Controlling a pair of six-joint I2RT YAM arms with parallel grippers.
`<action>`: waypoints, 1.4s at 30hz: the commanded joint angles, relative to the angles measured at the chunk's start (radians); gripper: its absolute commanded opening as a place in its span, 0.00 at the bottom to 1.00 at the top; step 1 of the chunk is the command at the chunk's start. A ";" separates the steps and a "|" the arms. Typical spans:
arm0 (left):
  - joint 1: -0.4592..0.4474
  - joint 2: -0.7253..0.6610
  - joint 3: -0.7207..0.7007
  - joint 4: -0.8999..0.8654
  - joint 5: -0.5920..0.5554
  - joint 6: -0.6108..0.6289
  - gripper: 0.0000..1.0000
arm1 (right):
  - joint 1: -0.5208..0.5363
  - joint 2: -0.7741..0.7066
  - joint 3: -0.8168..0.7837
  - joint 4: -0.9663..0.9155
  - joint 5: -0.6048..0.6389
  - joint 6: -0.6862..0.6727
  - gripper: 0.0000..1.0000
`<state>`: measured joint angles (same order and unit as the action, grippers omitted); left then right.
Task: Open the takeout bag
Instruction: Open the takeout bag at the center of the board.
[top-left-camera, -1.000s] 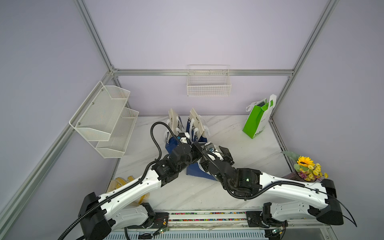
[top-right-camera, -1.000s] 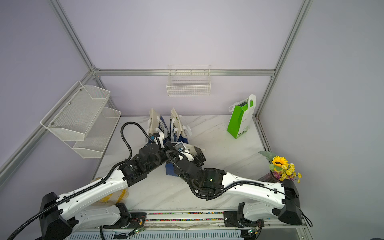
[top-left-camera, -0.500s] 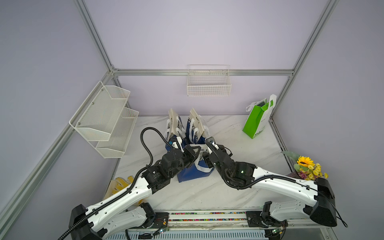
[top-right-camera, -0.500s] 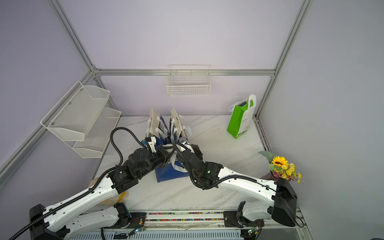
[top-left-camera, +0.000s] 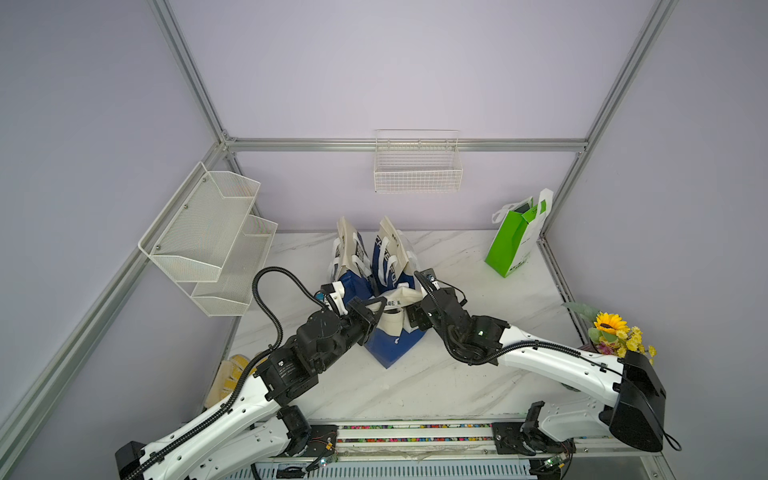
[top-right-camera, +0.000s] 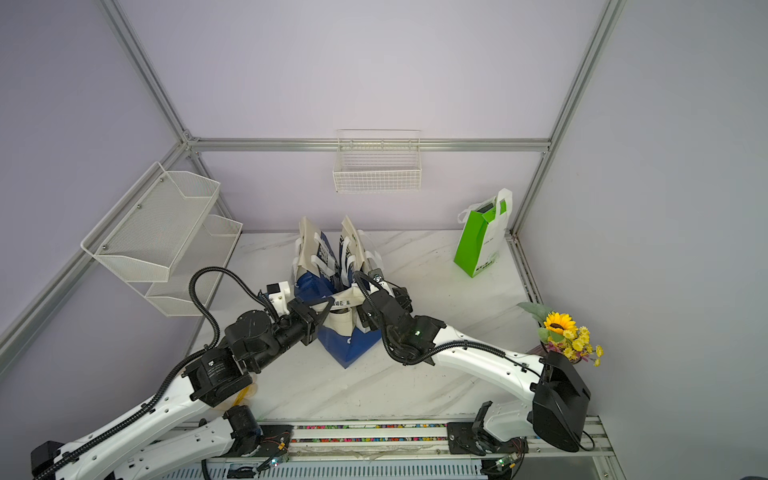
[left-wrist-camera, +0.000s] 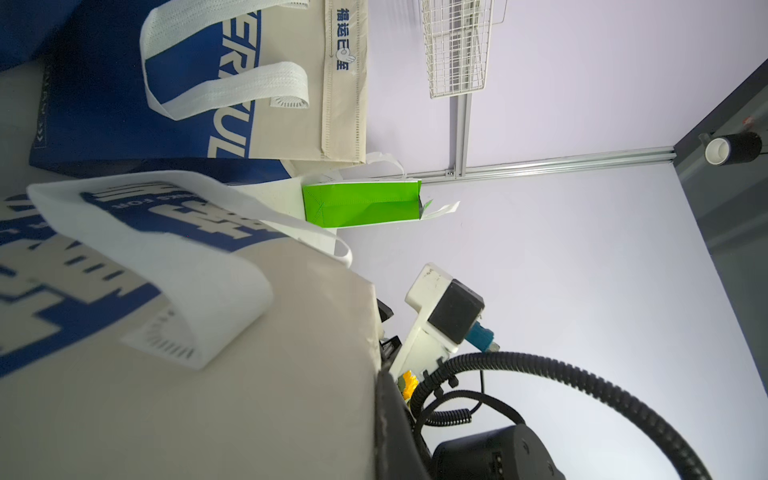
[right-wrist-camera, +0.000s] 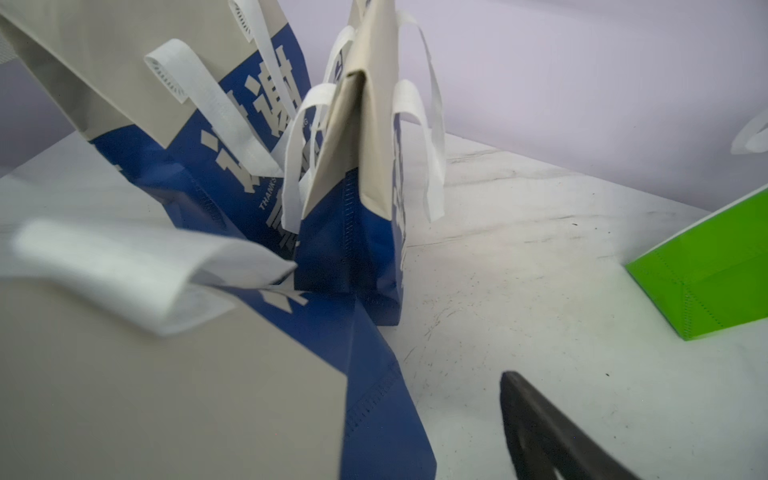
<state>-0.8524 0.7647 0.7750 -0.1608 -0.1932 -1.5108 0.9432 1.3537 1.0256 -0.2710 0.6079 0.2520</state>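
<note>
We see a blue and beige takeout bag (top-left-camera: 394, 349) standing upright between our two grippers. The left gripper (top-left-camera: 374, 309) is pinched closed on the bag's rim at its fingertips. The right gripper (top-left-camera: 410, 316) sits at the opposite rim with its jaws spread wide. Its one visible finger (right-wrist-camera: 540, 432) is clear of the bag. Two similar bags (top-left-camera: 345, 241) stand just beyond both grippers.

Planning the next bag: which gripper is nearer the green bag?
Right. The right gripper is beside the front blue bag, toward the green bag; the left gripper, on its far side.
</note>
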 joint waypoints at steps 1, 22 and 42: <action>-0.001 -0.064 -0.002 0.096 -0.038 -0.021 0.00 | -0.039 -0.038 0.017 -0.188 0.092 0.035 0.95; 0.018 0.074 0.086 0.070 0.025 -0.003 0.00 | 0.307 0.063 0.420 -0.482 0.215 -0.188 0.94; 0.088 0.044 0.142 -0.095 0.090 0.049 0.00 | 0.101 0.140 0.570 -0.556 -0.097 -0.261 0.90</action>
<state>-0.7723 0.8261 0.8341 -0.2790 -0.1318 -1.4891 1.0599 1.5162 1.5684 -0.7963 0.5682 -0.0002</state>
